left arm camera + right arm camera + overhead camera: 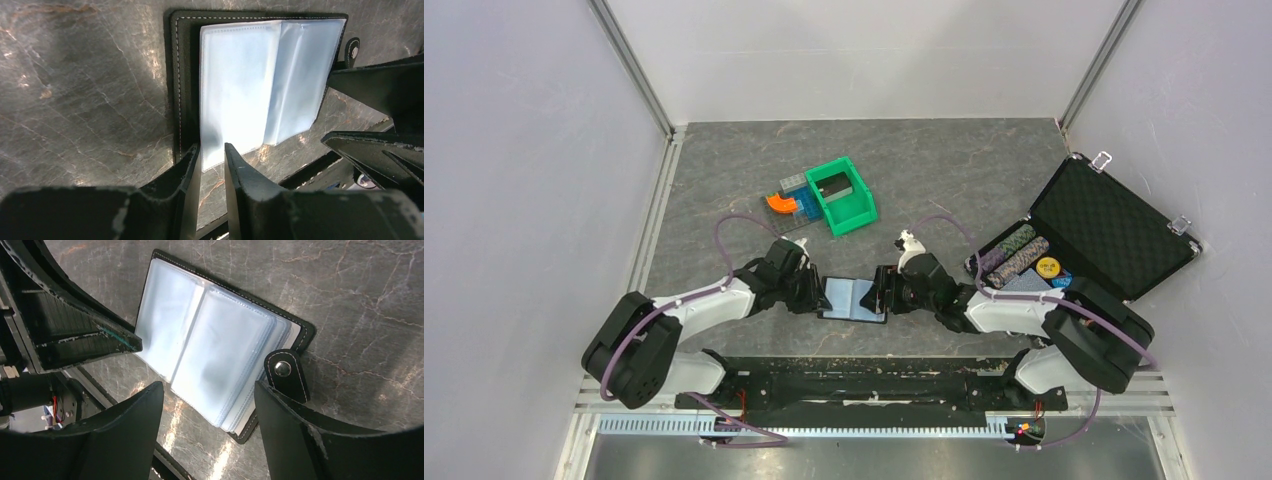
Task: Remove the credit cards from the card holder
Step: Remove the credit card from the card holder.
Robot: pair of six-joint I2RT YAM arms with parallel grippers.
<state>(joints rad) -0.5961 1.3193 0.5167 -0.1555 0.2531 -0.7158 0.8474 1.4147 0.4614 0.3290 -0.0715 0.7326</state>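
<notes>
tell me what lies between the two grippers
The open card holder lies between the left gripper and the right gripper, clear sleeves up, as the top external view shows.

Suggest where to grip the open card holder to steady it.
Probably the cover edge by the snap tab, coming in from the right. The card holder lies flat and open on the table, with clear sleeves fanned over the middle, and the black border and tab stick out. The open right hand hangs around that end.
</notes>
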